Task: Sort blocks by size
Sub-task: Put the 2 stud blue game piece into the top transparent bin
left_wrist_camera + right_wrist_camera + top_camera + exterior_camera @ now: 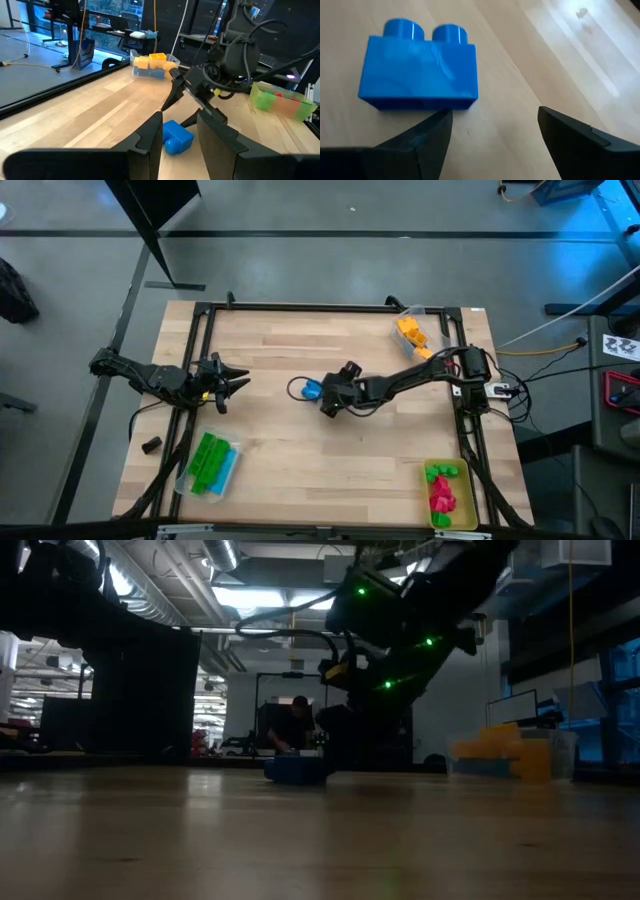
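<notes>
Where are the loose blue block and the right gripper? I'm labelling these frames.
blue block [420, 67]: right wrist view, on its broad side face.
right gripper [322, 402]: high view, midway between its open fingertips, beside the block.

Lone block [311, 390] mid-table, just beside right claw [322, 396]; left claw [235, 383] well apart, leftward.

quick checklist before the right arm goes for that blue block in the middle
1. Right gripper open: ok.
2. Blue block free on the table, nothing on it: ok.
3. Block between the fingers: not ok, it lies ahead and off to one side.
4. Left gripper clear of the block: ok, it waits at the table's left side.
5. Studs up: cannot tell; in the right wrist view they point away from the gripper.
</notes>
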Motion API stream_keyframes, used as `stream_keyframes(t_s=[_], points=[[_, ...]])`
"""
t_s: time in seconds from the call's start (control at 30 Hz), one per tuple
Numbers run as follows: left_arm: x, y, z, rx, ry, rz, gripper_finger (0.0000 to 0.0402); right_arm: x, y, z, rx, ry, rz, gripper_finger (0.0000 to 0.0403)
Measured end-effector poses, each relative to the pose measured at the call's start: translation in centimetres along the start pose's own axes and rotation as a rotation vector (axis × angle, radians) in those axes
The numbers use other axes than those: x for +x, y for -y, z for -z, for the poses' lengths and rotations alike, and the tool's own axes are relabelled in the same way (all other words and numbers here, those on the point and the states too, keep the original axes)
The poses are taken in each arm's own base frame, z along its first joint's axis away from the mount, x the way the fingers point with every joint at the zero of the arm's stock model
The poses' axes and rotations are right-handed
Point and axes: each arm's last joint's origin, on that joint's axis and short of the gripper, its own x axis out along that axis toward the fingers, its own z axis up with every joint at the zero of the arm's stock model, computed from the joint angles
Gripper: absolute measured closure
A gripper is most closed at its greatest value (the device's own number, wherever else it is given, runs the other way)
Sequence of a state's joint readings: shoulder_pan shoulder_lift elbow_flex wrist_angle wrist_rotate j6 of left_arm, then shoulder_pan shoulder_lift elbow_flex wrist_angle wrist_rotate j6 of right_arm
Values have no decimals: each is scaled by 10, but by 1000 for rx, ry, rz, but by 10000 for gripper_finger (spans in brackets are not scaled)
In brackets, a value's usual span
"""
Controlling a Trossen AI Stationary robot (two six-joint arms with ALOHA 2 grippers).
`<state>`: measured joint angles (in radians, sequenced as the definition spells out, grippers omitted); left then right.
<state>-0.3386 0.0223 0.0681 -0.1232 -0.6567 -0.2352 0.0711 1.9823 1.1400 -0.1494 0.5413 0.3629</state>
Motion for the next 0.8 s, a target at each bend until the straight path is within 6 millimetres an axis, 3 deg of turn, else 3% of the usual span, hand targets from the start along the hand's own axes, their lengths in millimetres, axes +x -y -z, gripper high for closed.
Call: stream_keyframes(t_s=[0.37, 0.8], points=[[0, 0, 0, -1, 0, 0, 295, 10, 5, 24, 19, 201, -16, 109], [0, 0, 0, 0, 0, 0, 295, 15, 14, 20, 15, 284, -50, 109]])
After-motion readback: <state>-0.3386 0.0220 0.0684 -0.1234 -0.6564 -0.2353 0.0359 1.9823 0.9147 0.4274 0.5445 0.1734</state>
